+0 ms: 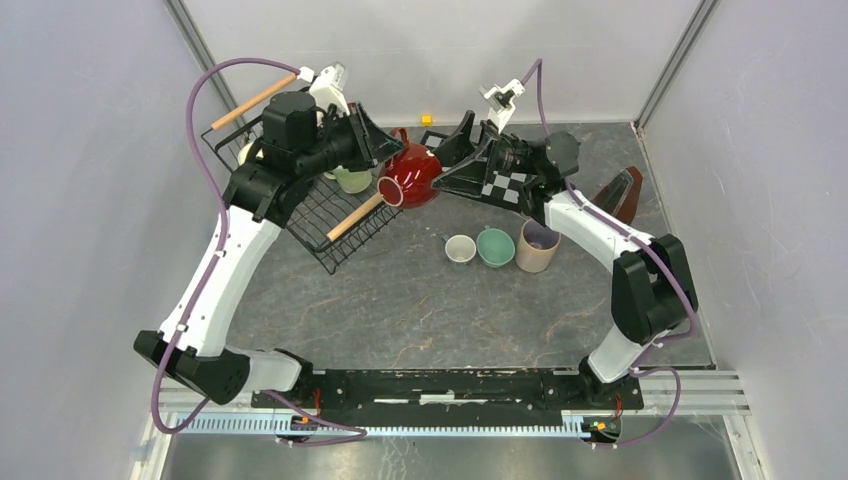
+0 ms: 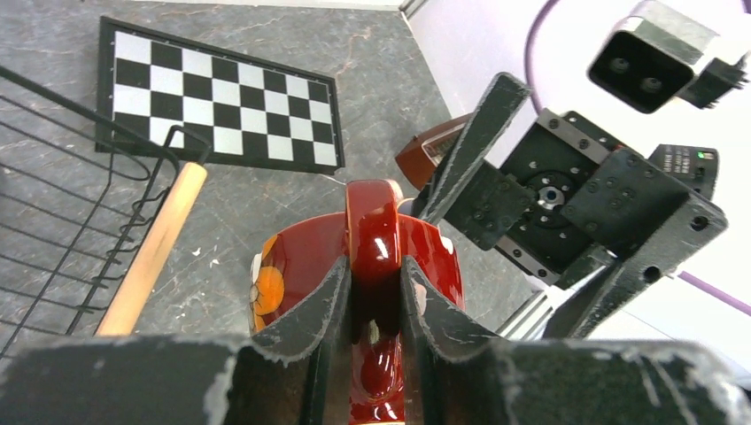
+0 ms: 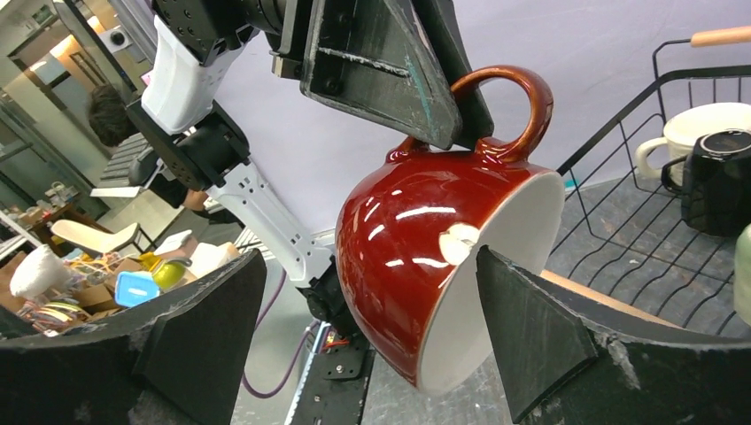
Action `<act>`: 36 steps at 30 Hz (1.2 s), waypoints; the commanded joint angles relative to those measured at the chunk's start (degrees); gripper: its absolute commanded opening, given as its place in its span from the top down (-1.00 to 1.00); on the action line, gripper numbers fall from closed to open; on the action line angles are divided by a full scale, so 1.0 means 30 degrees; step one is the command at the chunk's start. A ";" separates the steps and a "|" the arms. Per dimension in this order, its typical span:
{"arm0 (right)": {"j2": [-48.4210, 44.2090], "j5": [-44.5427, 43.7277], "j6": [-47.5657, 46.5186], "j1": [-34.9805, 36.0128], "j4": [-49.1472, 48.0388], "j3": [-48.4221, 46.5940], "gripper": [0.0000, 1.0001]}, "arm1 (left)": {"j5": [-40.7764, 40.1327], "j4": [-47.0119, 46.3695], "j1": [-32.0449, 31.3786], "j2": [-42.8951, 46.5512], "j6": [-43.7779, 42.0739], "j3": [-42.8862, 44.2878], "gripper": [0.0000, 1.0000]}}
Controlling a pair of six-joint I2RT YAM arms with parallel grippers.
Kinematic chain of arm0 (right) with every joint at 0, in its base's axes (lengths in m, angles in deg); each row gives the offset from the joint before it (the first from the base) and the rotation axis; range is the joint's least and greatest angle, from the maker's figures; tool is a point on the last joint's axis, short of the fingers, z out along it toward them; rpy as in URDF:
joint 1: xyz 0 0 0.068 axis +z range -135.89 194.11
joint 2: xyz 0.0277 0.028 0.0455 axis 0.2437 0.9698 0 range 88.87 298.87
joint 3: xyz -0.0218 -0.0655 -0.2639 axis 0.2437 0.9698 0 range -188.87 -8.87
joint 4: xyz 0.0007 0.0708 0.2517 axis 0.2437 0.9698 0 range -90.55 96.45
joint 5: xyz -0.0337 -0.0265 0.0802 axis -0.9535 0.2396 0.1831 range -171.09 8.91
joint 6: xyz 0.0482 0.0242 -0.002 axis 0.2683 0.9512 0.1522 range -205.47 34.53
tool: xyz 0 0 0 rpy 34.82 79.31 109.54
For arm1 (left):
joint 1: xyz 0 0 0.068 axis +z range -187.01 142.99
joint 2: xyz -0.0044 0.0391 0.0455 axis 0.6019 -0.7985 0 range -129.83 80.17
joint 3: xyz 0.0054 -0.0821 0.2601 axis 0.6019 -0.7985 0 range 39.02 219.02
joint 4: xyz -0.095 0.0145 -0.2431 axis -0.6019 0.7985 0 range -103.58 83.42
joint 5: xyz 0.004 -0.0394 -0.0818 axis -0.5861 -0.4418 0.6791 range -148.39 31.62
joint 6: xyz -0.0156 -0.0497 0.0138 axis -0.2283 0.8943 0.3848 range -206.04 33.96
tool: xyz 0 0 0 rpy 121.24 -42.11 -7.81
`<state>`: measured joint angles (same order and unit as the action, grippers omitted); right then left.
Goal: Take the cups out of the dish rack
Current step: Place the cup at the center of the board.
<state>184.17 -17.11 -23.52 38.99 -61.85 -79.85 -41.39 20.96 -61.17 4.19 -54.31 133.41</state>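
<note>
The left hand (image 2: 374, 270) pinches the red mug (image 1: 408, 175) by its handle, holding it above the worktop (image 1: 400, 300) beside the dish rack (image 1: 318, 215). The right hand (image 3: 367, 257) is spread, its fingers (image 3: 531, 336) flanking the mug body.

Left end effector (image 2: 374, 276): fingers clamped on the handle (image 2: 372, 217) of the cup (image 2: 297, 261).
Cup: glossy red, an orange mark on its left side, body just beyond the fingertips.
Right end effector (image 2: 540, 208): ahead and to the right, close beside the cup, fingers spread wide.
Metronome (image 2: 432, 152): brown, partly hidden behind a finger of the right end effector.
Rack (image 2: 80, 221): left, black wire, wooden rod (image 2: 155, 248) on its rim.
Board (image 2: 221, 97): checkered, flat on the tabletop (image 2: 372, 53), ahead and to the left.
</note>
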 commanded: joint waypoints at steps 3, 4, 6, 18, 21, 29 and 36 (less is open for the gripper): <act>0.0145 0.0730 0.2518 0.0135 -0.3865 0.0281 -0.80 | 0.1855 -0.4155 -0.0354 0.0170 0.0563 0.0853 0.95; 0.0110 0.0710 0.2698 0.0128 -0.4157 0.0436 -0.75 | 0.1993 -0.4296 -0.0391 0.0107 0.0578 0.0879 0.95; 0.0078 0.0729 0.3474 0.0134 -0.5169 0.0714 -0.62 | 0.2204 -0.4563 -0.0391 -0.0018 0.0572 0.0935 0.95; -0.0037 0.0659 0.6796 0.0128 -0.9069 0.0781 0.10 | 0.3254 -0.6332 -0.0508 -0.0383 0.1072 0.0372 0.95; -0.0098 0.0669 0.6929 0.0100 -0.9142 0.0717 0.34 | 0.3465 -0.6776 -0.0508 -0.0368 0.1226 0.0091 0.95; -0.0590 0.0565 0.7128 0.0086 -0.9221 0.0653 1.00 | 0.3805 -0.7187 -0.0508 -0.0558 0.1655 -0.0266 0.95; -0.1942 0.0166 0.4193 0.0074 -0.5229 0.0894 1.00 | 0.3445 -0.6805 -0.0510 -0.0464 0.1536 -0.0444 -0.11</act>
<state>183.65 -15.62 -2.60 39.19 -81.61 -77.11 -29.81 4.31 -62.77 1.89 -53.31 131.62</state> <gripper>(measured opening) 0.133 0.442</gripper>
